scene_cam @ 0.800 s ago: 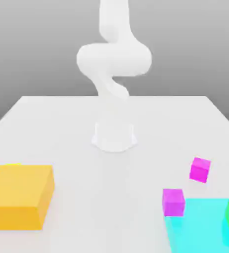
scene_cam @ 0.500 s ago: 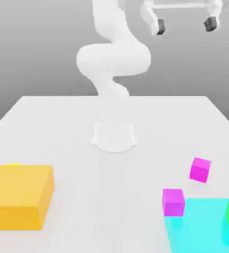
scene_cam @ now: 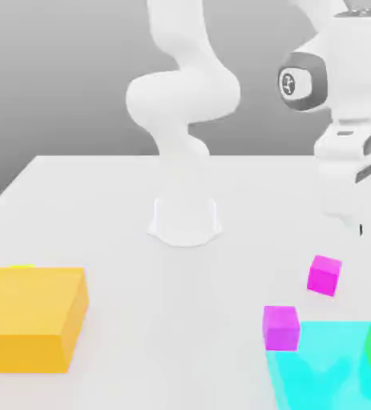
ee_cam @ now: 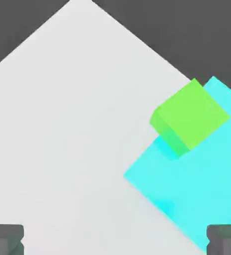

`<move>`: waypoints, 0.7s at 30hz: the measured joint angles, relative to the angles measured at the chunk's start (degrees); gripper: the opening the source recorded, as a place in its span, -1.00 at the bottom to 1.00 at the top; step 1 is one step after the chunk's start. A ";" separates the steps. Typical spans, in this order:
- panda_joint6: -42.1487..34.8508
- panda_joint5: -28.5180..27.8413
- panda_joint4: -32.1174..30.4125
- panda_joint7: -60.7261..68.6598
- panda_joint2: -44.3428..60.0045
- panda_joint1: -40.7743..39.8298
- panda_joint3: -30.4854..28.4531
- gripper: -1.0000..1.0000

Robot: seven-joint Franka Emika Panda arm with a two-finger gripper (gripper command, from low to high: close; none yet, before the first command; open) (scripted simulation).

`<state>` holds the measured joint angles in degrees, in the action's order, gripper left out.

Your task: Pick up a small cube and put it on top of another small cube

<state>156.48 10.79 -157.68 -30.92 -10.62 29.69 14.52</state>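
Observation:
Two small magenta cubes rest on the white table at the exterior view's right. The farther small cube sits tilted and alone. The nearer small cube touches the corner of a flat cyan block. The arm's white hand hangs above the table, up and to the exterior view's right of the farther cube. In the hand view my gripper is open, its dark fingertips spread wide with nothing between them.
A green cube sits on the cyan block below the hand. A large orange block lies at the exterior view's near left. The arm's base stands at the table's middle.
The hand has swung from high above down toward the exterior view's right side, low over the table. The cubes and blocks have not moved.

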 joint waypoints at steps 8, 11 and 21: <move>8.79 -12.04 -6.37 -6.60 11.47 4.88 4.09 0.00; 13.49 -20.89 -5.43 -12.80 17.62 7.72 -1.07 0.00; 20.04 -26.84 -3.95 -17.57 25.63 16.08 -10.71 -1.00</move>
<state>176.52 -16.05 -161.63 -48.50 15.01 45.77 3.81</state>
